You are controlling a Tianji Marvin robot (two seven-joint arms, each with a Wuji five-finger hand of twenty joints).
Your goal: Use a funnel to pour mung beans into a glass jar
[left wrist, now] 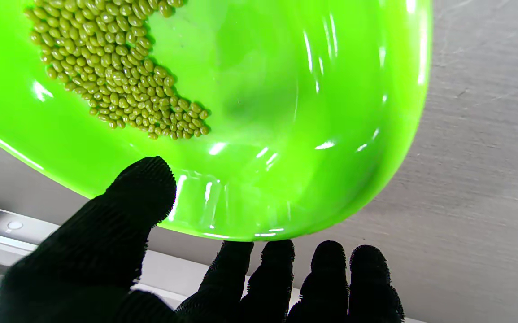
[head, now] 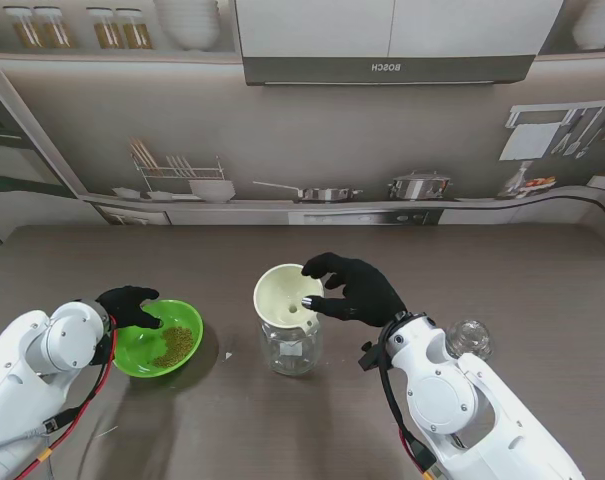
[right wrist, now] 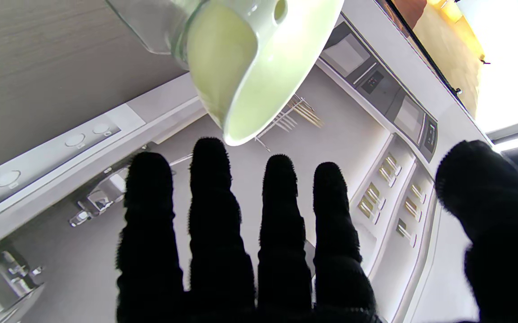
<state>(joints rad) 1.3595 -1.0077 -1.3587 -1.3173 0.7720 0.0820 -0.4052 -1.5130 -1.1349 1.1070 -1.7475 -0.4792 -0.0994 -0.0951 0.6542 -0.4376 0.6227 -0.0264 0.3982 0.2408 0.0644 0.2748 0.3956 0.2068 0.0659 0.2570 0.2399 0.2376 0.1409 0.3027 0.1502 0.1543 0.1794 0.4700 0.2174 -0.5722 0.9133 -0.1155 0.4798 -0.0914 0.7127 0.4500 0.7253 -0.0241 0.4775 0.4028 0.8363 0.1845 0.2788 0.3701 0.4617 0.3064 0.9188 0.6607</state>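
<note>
The left hand (head: pixel 129 305) is closing on the bowl (head: pixel 160 340) rim to lift the beans (head: pixel 177 345), while the right hand (head: pixel 354 290), fingers spread and empty, is hovering beside the funnel (head: pixel 287 294) seated in the jar (head: pixel 291 347).

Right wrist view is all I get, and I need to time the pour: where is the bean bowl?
Observer: In the stand view the green bowl sits on the table to the left of the glass jar, apart from it.
Operator: Is the left hand on it?
Observer: Yes. The left hand grips its rim, thumb inside and the other fingers under the edge.
Operator: Are there beans in it?
Observer: Yes, mung beans lie heaped on one side of the bowl's floor.
</note>
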